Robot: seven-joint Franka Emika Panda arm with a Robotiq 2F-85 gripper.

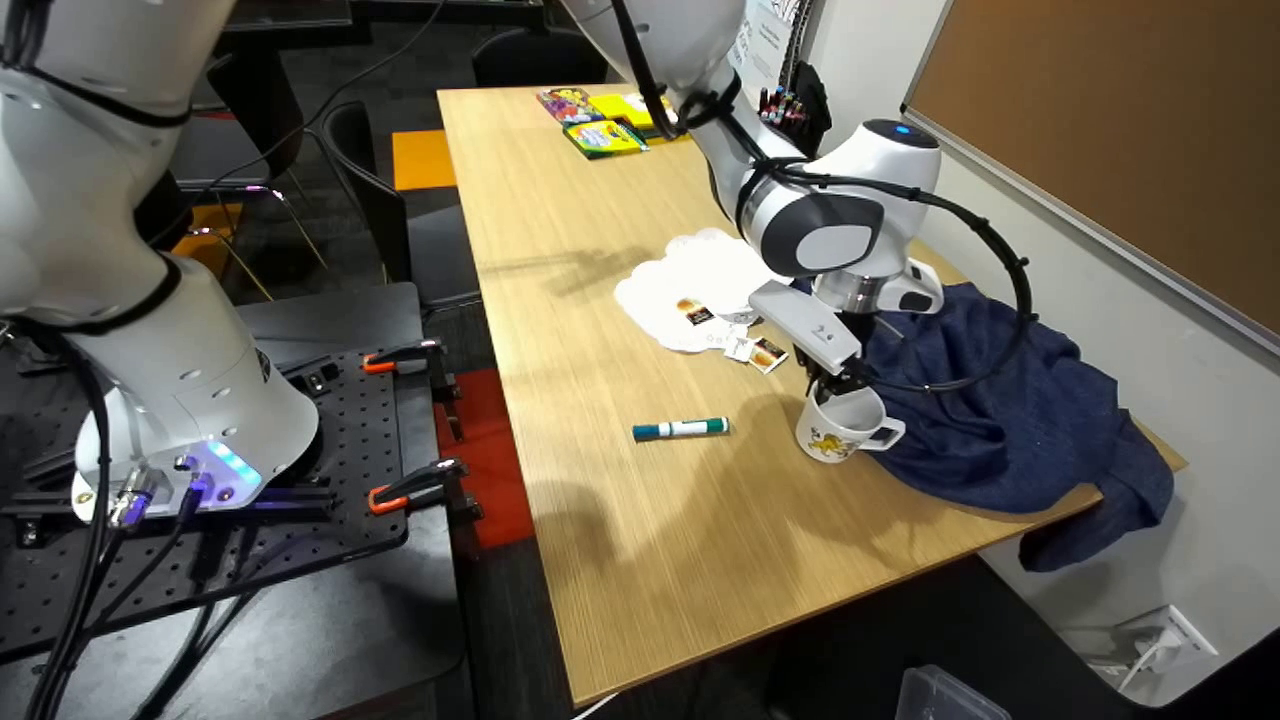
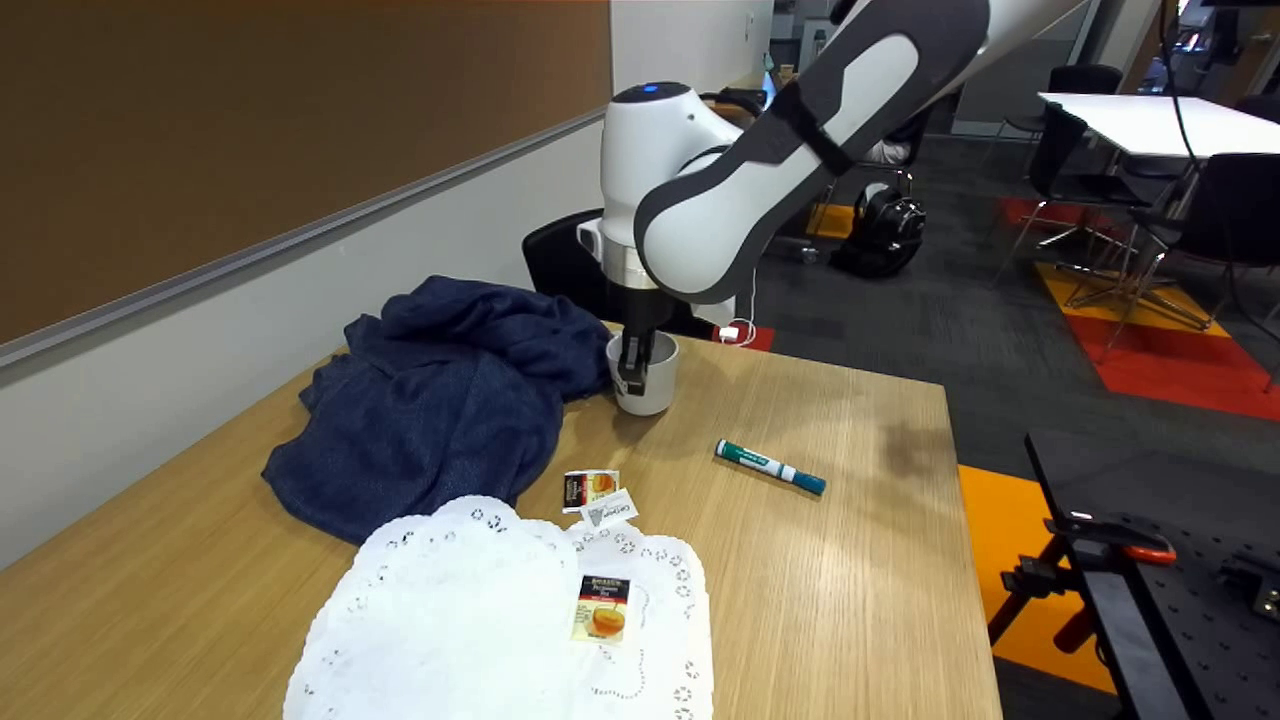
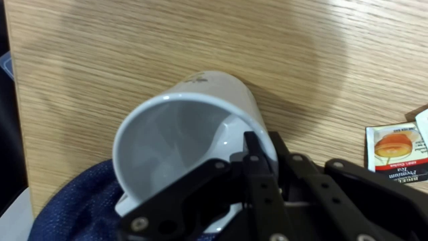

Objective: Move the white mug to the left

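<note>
The white mug point(image 1: 822, 432) has a yellow and brown picture on its side and a handle pointing toward the dark blue cloth. It also shows in an exterior view point(image 2: 660, 385), at the edge of the cloth. In the wrist view I look into the mug point(image 3: 160, 134), which is empty. My gripper point(image 3: 262, 137) has one finger inside the mug and one outside, closed on its wall at the rim. The gripper point(image 1: 825, 385) points down from above in both exterior views. The mug's base is on or very close to the table; I cannot tell which.
A dark blue cloth point(image 1: 1000, 420) lies bunched beside the mug against the wall side. A green marker point(image 1: 682, 429) lies on the wooden table point(image 1: 640, 560). White doilies point(image 2: 450, 620) and tea packets point(image 2: 592, 489) lie nearby. Crayon boxes point(image 1: 605, 138) are at the far end.
</note>
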